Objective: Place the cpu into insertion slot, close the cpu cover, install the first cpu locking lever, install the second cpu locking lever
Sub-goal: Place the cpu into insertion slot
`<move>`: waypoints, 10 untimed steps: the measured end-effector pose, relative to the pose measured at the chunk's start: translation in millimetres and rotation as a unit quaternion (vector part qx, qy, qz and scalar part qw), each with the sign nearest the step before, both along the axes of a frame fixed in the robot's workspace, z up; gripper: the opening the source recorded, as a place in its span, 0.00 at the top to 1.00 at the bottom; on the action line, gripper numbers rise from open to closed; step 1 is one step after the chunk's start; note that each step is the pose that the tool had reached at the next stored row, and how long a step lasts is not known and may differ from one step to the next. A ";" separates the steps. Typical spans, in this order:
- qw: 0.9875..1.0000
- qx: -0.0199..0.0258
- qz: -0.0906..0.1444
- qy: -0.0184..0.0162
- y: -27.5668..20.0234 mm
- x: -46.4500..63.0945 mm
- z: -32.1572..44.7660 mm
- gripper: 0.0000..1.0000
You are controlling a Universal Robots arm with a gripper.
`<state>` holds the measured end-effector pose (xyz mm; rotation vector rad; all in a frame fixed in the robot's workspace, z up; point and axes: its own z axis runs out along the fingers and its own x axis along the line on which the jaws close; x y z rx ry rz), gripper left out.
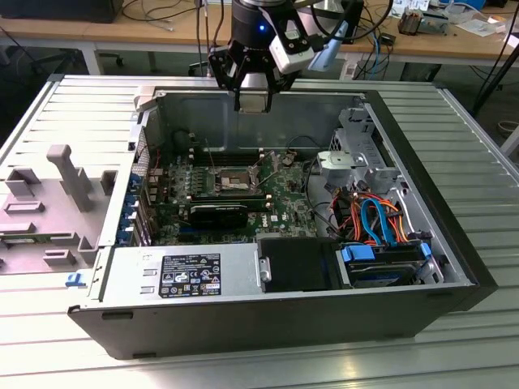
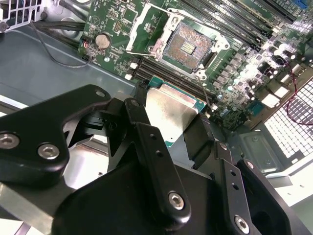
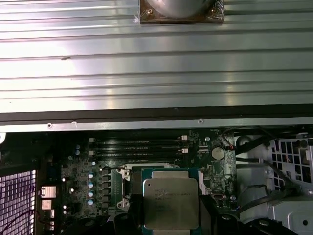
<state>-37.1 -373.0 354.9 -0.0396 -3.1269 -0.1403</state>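
In the exterior view, the gripper (image 1: 253,103) is hanging over the far wall of the open computer case (image 1: 243,318), high above the green motherboard (image 1: 284,207). The insertion slot (image 1: 233,180) is sitting on that board, nearer the exterior view's left, well below the fingers and apart from them. The case is lying on a ribbed metal table (image 1: 454,113).

In the second wrist view, the black fingers (image 2: 146,134) are clamping the cpu (image 2: 171,110) by two opposite edges, its silver top facing the camera. Beyond it the slot (image 2: 188,45) is lying uncovered, its contact field bare, with nothing touching it.

In the first wrist view, the cpu (image 3: 170,203) is hovering flat, its grey lid up, in front of the board. The long memory slots (image 3: 137,147) are running just beyond it, and the table's ribs (image 3: 146,73) are stretching past the case wall.
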 end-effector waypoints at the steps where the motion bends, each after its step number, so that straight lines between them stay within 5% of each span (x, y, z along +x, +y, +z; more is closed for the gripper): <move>1: 1.000 0.000 0.000 0.000 -0.1 0.0 -0.1 0.45; 10: 1.000 0.000 0.000 0.000 -1.8 0.0 -1.7 0.45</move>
